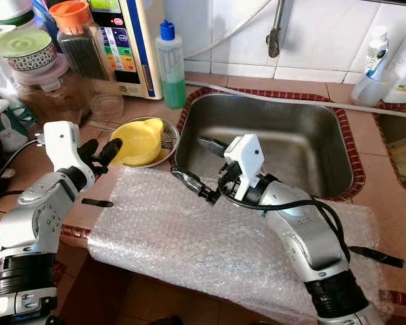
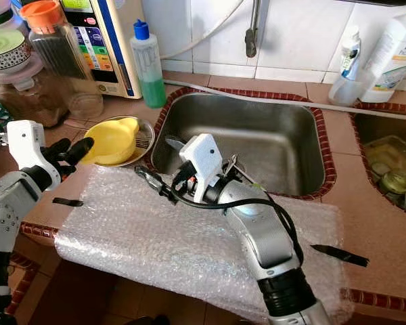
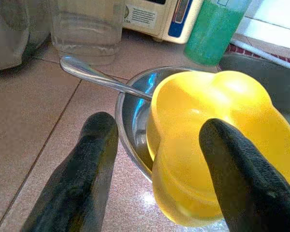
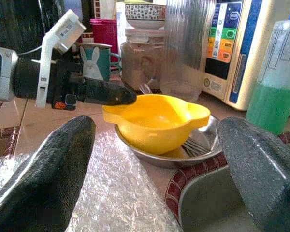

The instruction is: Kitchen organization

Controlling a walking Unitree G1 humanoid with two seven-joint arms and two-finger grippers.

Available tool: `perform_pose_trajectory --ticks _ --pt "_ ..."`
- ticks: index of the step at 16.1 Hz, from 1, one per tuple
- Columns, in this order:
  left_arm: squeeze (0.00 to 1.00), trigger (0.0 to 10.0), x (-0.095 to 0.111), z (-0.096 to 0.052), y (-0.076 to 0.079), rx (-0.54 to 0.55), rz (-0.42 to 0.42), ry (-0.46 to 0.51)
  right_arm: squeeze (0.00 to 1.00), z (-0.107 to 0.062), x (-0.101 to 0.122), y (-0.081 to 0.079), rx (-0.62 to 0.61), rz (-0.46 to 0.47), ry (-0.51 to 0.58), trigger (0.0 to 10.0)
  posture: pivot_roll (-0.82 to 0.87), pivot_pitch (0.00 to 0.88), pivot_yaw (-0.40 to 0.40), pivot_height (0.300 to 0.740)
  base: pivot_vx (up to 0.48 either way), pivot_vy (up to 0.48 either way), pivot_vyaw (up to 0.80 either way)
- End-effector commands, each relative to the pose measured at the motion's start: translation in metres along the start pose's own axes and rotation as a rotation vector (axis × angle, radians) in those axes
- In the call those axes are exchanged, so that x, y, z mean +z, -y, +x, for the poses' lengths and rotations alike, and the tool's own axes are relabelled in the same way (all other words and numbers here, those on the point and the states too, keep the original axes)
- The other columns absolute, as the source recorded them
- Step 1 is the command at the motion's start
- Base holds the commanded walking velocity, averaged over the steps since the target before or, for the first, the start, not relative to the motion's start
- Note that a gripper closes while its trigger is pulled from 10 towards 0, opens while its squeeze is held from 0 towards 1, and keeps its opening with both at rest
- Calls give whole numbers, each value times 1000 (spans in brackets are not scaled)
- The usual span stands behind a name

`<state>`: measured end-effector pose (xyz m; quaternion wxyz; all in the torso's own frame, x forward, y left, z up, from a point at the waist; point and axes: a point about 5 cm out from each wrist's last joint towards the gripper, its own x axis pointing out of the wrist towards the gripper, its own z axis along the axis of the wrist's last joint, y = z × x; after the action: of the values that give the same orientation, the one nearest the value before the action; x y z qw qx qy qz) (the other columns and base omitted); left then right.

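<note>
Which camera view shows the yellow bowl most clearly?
The right wrist view: the whole yellow bowl sits in a metal dish, the left claw at its rim. The left wrist view crops it; the eye views show it small.

Fork (image 1: 166, 143) mostly hidden under yellow bowl (image 1: 139, 140), appliance (image 1: 125, 40) labels too small to read

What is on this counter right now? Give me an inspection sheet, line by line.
Surface: tiled counter with bubble wrap spread over its front edge.
Job's things: yellow bowl sits in a steel dish with cutlery, left of the empty sink.
Clutter: jars, green soap bottle, white bottles.
Grippers: left gripper open at the bowl's rim; right gripper open over the wrap.
Cables: black cable loops on the right arm.
Surroundings: white tiled wall, tap.
</note>
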<state>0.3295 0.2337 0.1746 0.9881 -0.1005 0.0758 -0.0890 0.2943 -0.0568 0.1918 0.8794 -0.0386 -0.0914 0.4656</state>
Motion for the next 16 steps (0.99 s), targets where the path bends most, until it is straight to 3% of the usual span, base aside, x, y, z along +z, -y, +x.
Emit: perform_pose_trajectory --ticks 1,7,14,15,16 --pt "1000 10000 4 -1 -4 14 22 -1 0 1 2 -5 6 -4 9 10000 -158 134 77 740 0 0 0" --pt "1000 10000 14 1 -10 59 36 43 0 2 5 -4 -11 -17 8 10000 -180 128 68 740 0 0 0" --pt "1000 10000 -2 8 -10 48 77 -41 0 -3 3 -6 -65 -10 0 10000 -216 126 83 740 0 0 0" --pt "188 10000 -3 10 -8 39 81 -49 0 -5 3 -6 -72 -9 -3 10000 -232 129 86 740 0 0 0" --pt "0 10000 -1 13 -6 42 78 -31 0 -7 2 -6 -81 -12 -9 10000 -238 128 88 740 0 0 0"
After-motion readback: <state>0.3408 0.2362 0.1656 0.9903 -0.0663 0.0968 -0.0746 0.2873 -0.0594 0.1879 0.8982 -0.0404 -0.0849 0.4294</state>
